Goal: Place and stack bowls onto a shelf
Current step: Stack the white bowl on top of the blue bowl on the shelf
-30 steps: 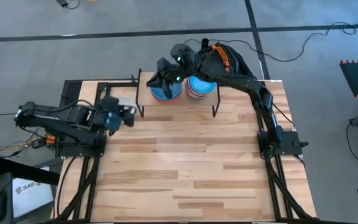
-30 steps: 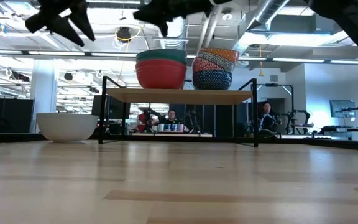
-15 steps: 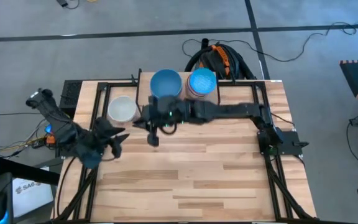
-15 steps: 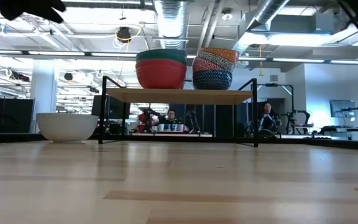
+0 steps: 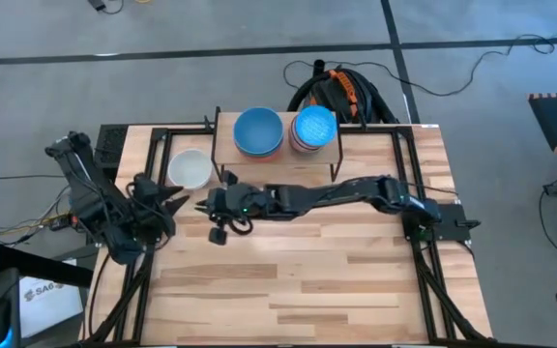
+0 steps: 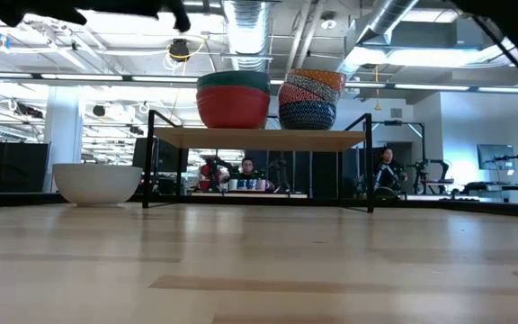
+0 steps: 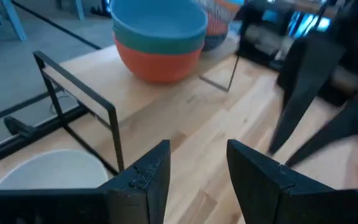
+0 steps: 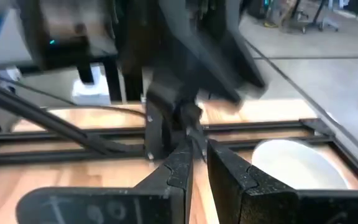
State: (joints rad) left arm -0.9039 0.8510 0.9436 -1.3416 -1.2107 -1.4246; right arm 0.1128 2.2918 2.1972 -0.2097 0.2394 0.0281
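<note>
Looks hard, slippery, breakable: white bowl (image 5: pixel 190 170) at ten o'clock on worktop (image 5: pixel 307 280). Best pinched by rim (thin edge). Left pincer (image 7: pixel 197 163) wide, empty; right pincer (image 8: pixel 199 154) narrow, empty.

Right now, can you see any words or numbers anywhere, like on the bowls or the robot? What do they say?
"SA": only these first letters show on a white label lying on the floor left of the table; the rest is too small to read.
Bowls: no writing, only painted patterns.
Shelf: no text.
Room behind the table in the low view: nothing that can be read.
</note>
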